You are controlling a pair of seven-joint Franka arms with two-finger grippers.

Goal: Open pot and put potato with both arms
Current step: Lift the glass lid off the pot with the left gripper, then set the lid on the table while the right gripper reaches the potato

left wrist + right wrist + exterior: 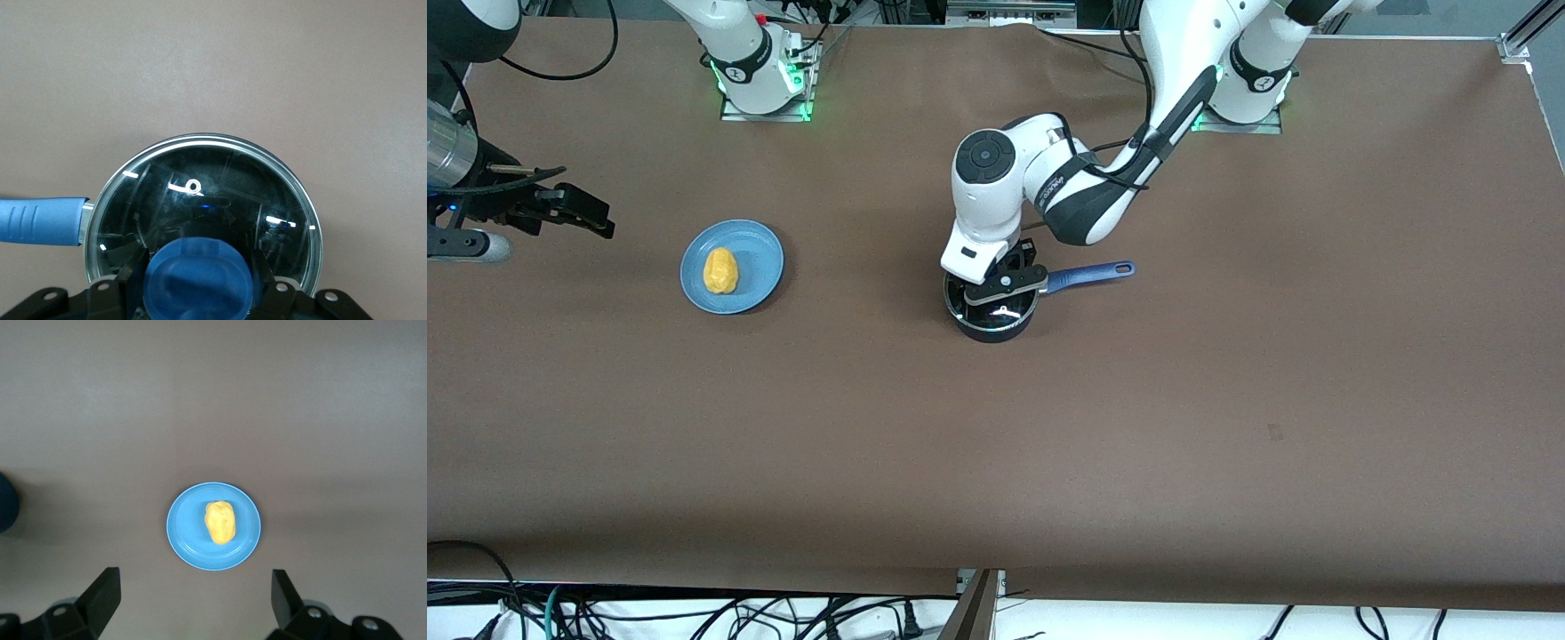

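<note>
The black pot stands mid-table, its blue handle pointing toward the left arm's end. A round glass lid covers it. My left gripper is down on the lid, shut on the lid's blue knob, with a black finger on each side of it. The yellow potato lies on a light-blue plate toward the right arm's end. My right gripper hangs high and open beside the plate. In the right wrist view its fingers stand wide apart with the potato between and ahead of them.
Brown paper covers the table. The arm bases stand along the table's edge farthest from the front camera. Cables lie off the table's edge nearest that camera.
</note>
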